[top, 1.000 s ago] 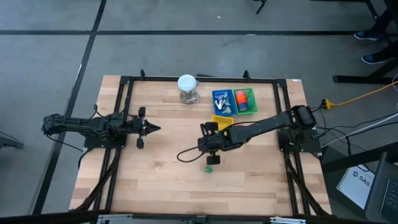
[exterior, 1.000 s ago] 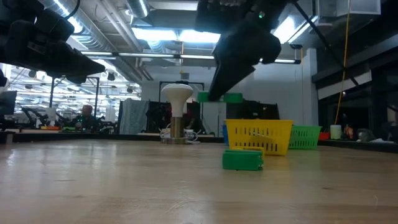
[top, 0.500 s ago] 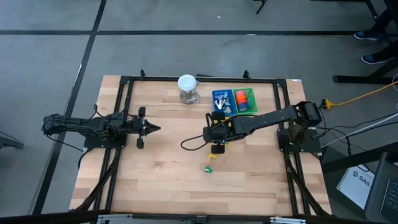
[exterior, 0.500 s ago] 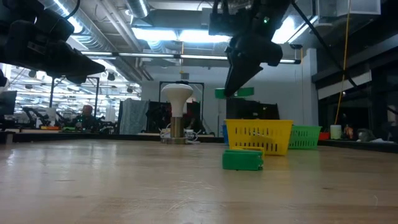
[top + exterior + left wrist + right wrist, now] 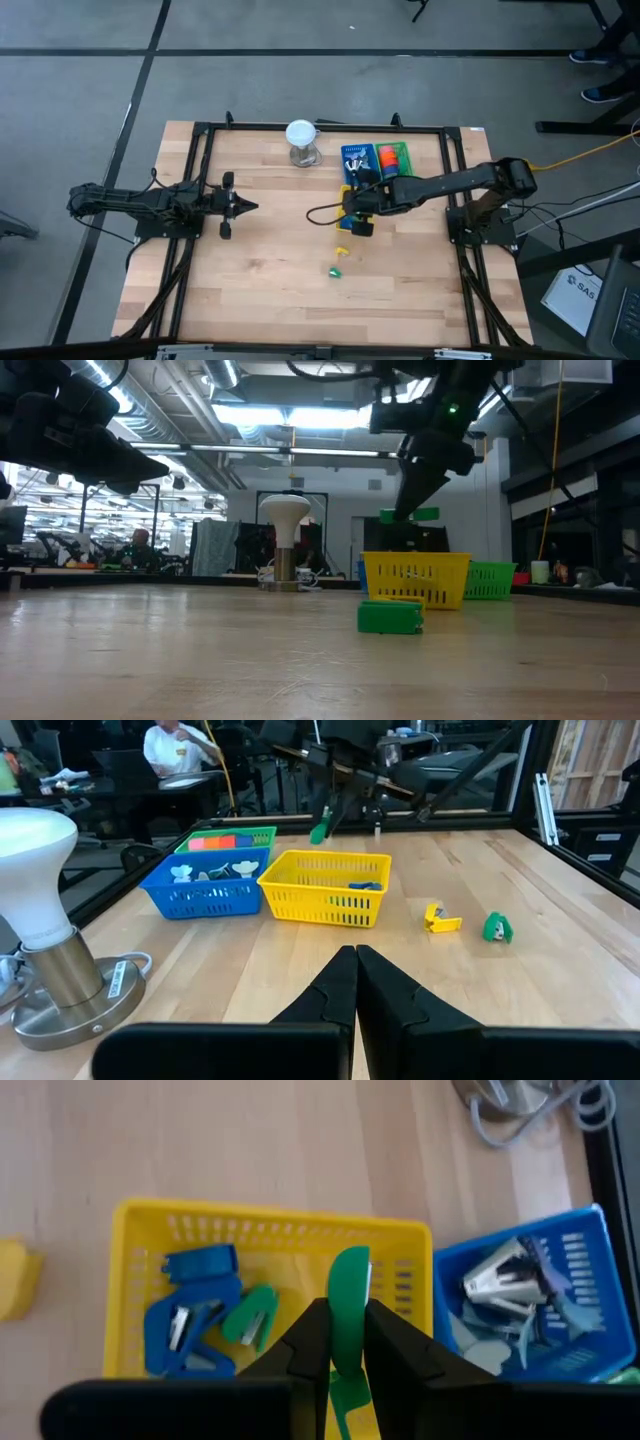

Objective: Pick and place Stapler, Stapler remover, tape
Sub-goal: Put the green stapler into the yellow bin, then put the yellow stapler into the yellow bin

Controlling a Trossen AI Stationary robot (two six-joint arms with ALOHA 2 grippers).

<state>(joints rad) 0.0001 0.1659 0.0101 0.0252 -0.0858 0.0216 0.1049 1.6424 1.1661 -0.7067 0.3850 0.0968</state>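
Note:
My right gripper (image 5: 347,1318) is shut on a slim green stapler (image 5: 350,1285) and hangs over the yellow basket (image 5: 150,1230), which holds blue and green staplers. In the low view the held stapler (image 5: 408,515) is well above that basket (image 5: 415,578). A yellow stapler (image 5: 342,249) and a green stapler (image 5: 336,270) lie flat on the table. The blue basket (image 5: 570,1280) holds grey stapler removers. The green basket (image 5: 393,162) holds orange and red tape. My left gripper (image 5: 250,206) is shut and idle at the table's left. My right gripper pinches the green stapler between its two fingers, across its narrow sides near the middle (image 5: 348,1335). One end sticks out past the fingertips. The fingers slant down from the table's right. The stapler is lifted clear, above the yellow basket.
A white bulb-shaped lamp on a metal base (image 5: 301,140) stands at the far edge, left of the baskets. A black frame (image 5: 200,130) runs around the table. A cable (image 5: 320,213) loops beside my right gripper. Bare wood lies in the near half.
My right gripper has carried the green stapler from the table's middle toward the far right, rising a little and rolling slightly, and now hangs over the yellow basket. The two staplers on the table have stayed put.

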